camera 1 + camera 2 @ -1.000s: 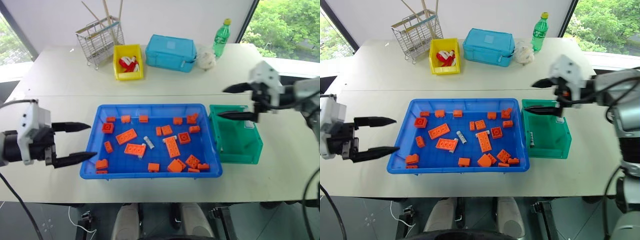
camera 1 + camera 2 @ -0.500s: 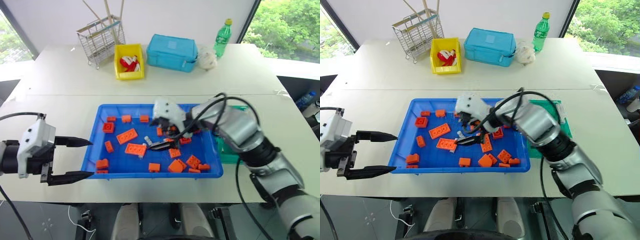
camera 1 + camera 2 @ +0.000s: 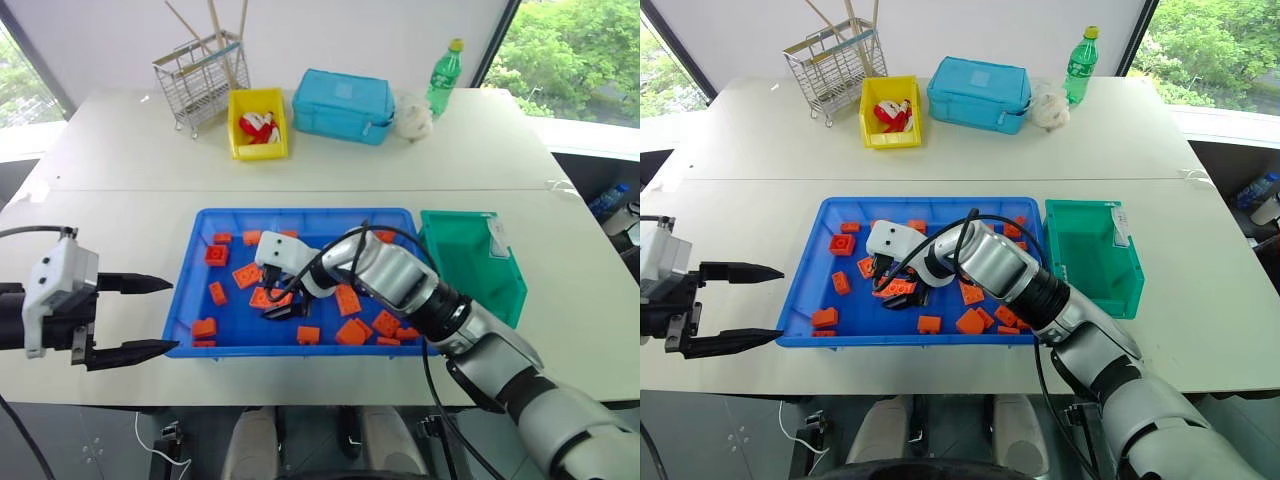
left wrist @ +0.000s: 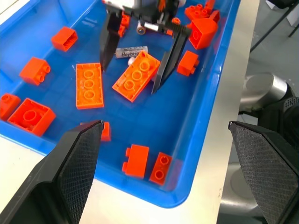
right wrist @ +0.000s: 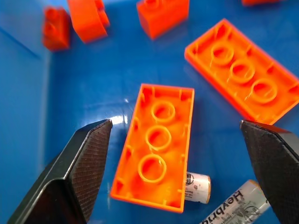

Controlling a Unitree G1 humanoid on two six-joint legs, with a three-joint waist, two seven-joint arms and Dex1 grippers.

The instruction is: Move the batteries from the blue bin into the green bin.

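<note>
A: Over the blue bin [image 3: 190, 310] on the desk [image 3: 120, 200], where is the right hand [image 4: 138, 70]?
B: It spreads wide astride a long orange brick [image 5: 156, 147], batteries [image 5: 196, 186] lying beside it.
A: And the left hand [image 3: 135, 318]?
B: It hangs wide beside that bin. The green bin [image 3: 470, 265] sits on the far side.

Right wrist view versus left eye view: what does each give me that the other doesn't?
Right wrist view: two batteries tucked against a long orange brick, which lies between the open fingers of the right gripper. Left eye view: the green bin beside the blue bin, and the open left gripper off its other side. Shared: the blue bin's floor and scattered orange bricks.
</note>
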